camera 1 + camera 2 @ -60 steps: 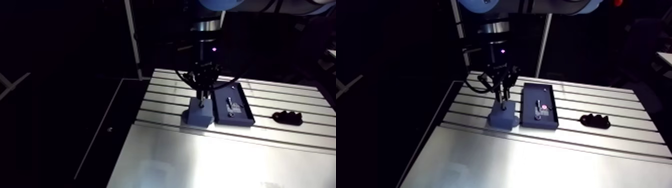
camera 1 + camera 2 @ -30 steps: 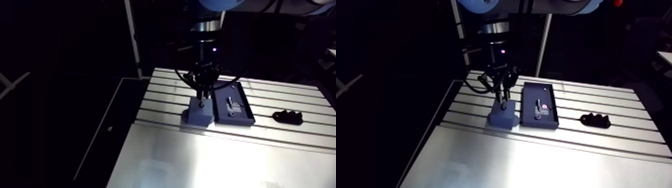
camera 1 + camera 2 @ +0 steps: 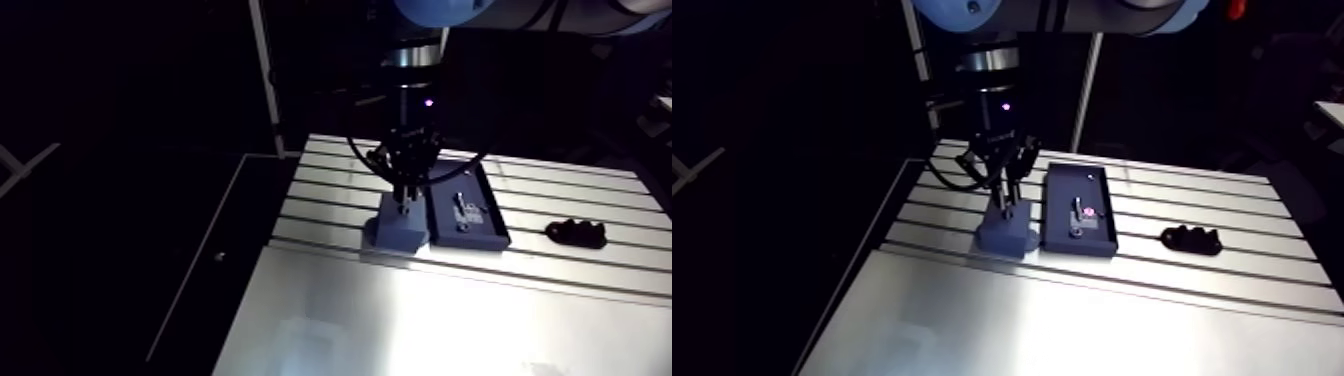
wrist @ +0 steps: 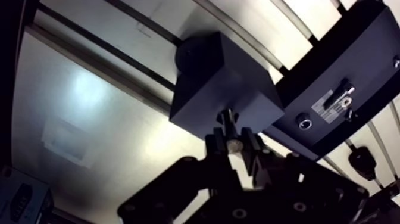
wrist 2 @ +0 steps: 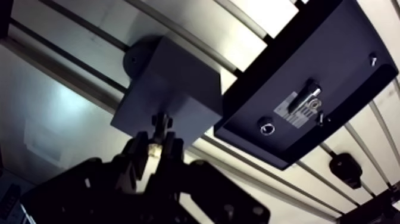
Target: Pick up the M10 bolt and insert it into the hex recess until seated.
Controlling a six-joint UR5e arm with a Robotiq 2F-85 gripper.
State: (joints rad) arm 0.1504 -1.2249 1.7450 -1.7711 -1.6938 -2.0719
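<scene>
One M10 bolt [image 4: 230, 122] is clamped in your hand [image 5: 155, 146], over one dark block [image 4: 220, 83] on the counter [image 3: 1072, 320]; one black tray [image 4: 351, 65] lies just beside the block, with one small black piece [image 3: 1190, 240] beyond.

No legible text, number or brand found. A pale label [image 4: 326, 106] stands on the floor of the dark tray [image 4: 363, 47] just beside the dark block [image 4: 220, 77]; its print cannot be read. A box [image 4: 18, 199] well apart from the block bears an oval mark, also unreadable.
</scene>
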